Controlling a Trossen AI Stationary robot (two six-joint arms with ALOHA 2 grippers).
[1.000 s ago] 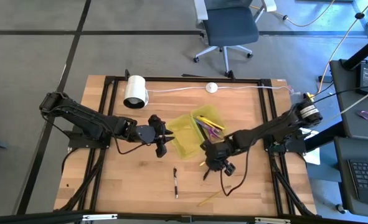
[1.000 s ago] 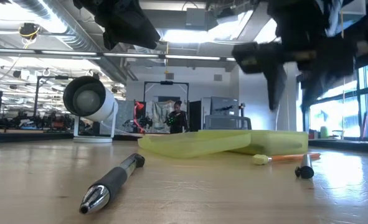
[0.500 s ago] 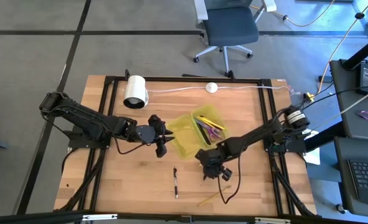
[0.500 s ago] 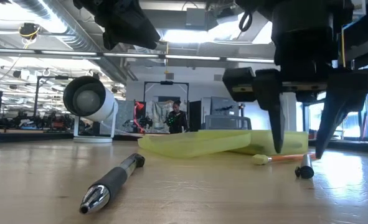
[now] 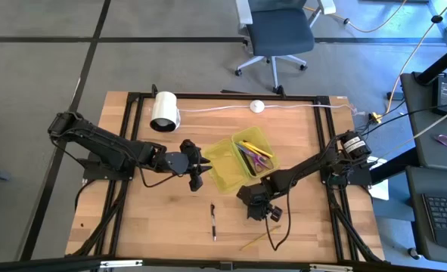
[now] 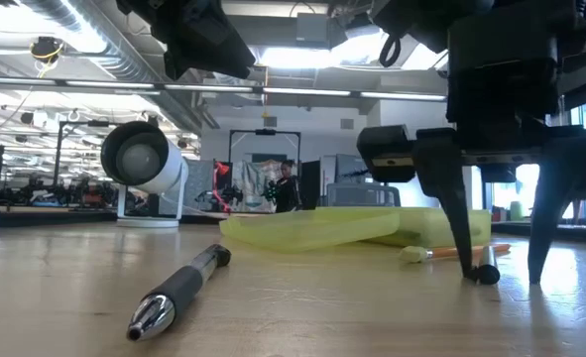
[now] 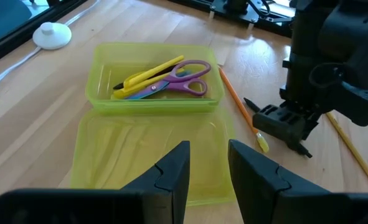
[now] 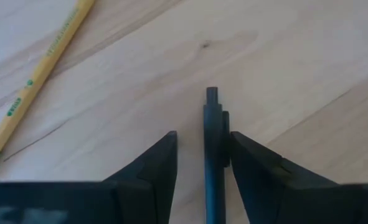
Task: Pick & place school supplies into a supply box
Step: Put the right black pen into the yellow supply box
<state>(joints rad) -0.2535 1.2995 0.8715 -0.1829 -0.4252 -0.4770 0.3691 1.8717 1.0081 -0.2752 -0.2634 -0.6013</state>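
the right gripper (image 6: 499, 270) has dropped right down since a second ago and slid toward 6 o'clock across the table (image 5: 162, 219). a moment back it hung high, now its fingertips (image 6: 468, 270) sit at the wood, spread apart and straddling a short black pen (image 8: 214, 146). the pen lies between the open fingers, not yet clamped, so this looks like the instant before a pinch.

the supply box (image 5: 250, 153) sits near table centre, just toward 12 o'clock from that gripper, already holding the purple-handled scissors (image 7: 174, 83) and yellow pens (image 7: 147, 73). its flat lid (image 7: 146, 155) lies open toward the left arm.

the left gripper (image 7: 207, 165) waits at the box's 9 o'clock side, fingers parted, holding nothing.

left on the wood: an orange pencil (image 7: 240, 106) beside the box, a yellow pencil (image 5: 253, 241) toward 6 o'clock, and another black pen (image 5: 212, 221) at 7 o'clock from the box.

the orange pencil lies close to the right gripper, so the lift wants care. the white roll (image 5: 164, 110) and puck (image 5: 257, 106) at the far edge are well clear.
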